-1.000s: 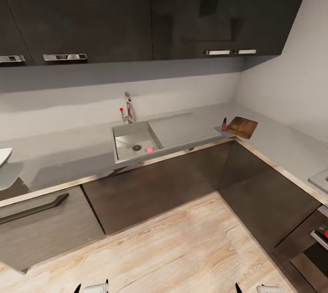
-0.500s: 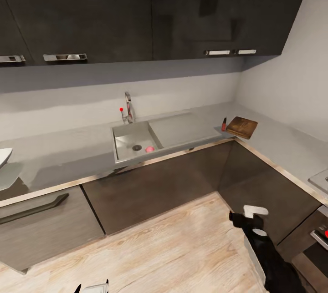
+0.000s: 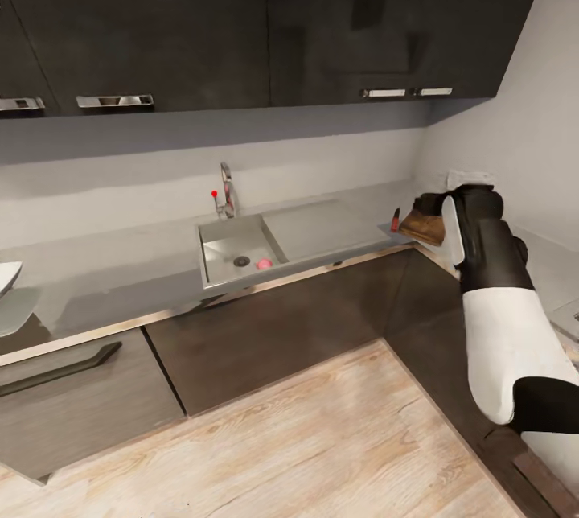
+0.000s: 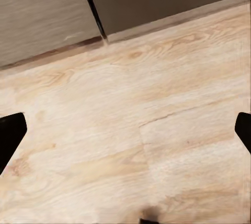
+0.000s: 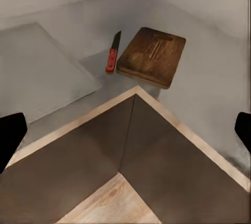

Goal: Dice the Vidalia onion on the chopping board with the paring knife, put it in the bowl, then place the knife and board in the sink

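The grey sink [image 3: 233, 248] is set into the countertop [image 3: 121, 273], with the pinkish Vidalia onion [image 3: 264, 264] lying in the basin beside the drain. Past the drainboard, at the counter's corner, the red-handled paring knife [image 3: 395, 219] [image 5: 111, 57] lies next to the wooden chopping board [image 3: 420, 227] [image 5: 151, 54]. My right gripper [image 3: 446, 192] [image 5: 125, 130] is raised in front of the board, partly covering it, open and empty. A white bowl [image 3: 6, 277] shows at the far left edge. My left gripper [image 4: 125, 130] hangs open over the wooden floor.
Dark upper cabinets [image 3: 265, 19] hang above the counter, and a chrome faucet [image 3: 227, 192] with a red knob stands behind the basin. A drawer with a black handle [image 3: 56, 369] is at lower left. The counter turns a corner and runs along the right wall to an oven [image 3: 563, 421].
My right arm has risen from the bottom of the head view to counter height in front of the chopping board. The left gripper's tips have dropped out of the head view's bottom edge.
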`<state>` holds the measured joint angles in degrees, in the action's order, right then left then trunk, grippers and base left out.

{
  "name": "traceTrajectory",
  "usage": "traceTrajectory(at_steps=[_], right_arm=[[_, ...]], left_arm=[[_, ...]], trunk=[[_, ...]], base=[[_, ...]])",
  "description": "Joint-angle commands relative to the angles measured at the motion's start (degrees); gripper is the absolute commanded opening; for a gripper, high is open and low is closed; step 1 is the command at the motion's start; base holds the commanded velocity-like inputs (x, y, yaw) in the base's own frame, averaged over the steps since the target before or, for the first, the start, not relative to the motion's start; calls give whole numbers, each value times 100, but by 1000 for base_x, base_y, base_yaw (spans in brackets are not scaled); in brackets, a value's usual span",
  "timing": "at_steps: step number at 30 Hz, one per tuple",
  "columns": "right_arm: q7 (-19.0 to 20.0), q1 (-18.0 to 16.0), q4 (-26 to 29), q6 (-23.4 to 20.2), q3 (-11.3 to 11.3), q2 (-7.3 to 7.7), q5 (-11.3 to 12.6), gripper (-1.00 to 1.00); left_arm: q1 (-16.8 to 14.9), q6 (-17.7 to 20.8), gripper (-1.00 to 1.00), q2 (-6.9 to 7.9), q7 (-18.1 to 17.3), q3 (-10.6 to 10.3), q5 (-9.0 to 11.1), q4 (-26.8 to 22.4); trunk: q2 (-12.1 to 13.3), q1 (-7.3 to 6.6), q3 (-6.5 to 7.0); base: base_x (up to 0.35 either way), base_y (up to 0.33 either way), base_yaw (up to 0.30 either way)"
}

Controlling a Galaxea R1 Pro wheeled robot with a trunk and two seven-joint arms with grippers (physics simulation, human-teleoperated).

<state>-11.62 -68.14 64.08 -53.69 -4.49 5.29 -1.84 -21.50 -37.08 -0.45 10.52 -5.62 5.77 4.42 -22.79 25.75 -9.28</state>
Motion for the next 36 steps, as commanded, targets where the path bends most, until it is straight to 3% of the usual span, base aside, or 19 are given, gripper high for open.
traceTrajectory(at_steps=[1,2,7,9,12,18,25,36], right_arm=[[2,-80,-1,-67,1,7,-13,100],[4,-212,-14,-134,1,40,-12,100],[16,-316,-37,-194,18,108,-10,100],[27,-333,-212,-201,18,136,-9,100],[45,-331,-551,-188,19,205,-9,100],[62,-322,-1013,-148,21,342,-2,100],[63,-315,-1085,-142,19,358,0,100],[67,-314,-1090,-142,19,359,0,100]], left_arm=[[-13,161,100,-3,-2,-52,55,26],[-13,797,100,-1,-20,-53,55,29],[-13,2005,100,14,-56,-53,55,32],[-13,2688,100,3,-146,-53,55,33],[-13,3067,100,-14,-256,-53,55,33],[-13,3341,100,-117,-407,-53,55,33],[-13,3575,100,-130,-464,-53,50,29],[-13,3602,100,-131,-463,-53,54,31]], trunk=[[-13,3,-13],[-13,3,-13],[-13,3,-13],[-13,3,-13],[-13,3,-13],[-13,3,-13],[-13,3,-13],[-13,3,-13]], base=[[0,0,0],[0,0,0],[0,0,0],[59,0,0],[190,-2,0],[302,-86,0],[319,-129,0],[310,-156,0]])
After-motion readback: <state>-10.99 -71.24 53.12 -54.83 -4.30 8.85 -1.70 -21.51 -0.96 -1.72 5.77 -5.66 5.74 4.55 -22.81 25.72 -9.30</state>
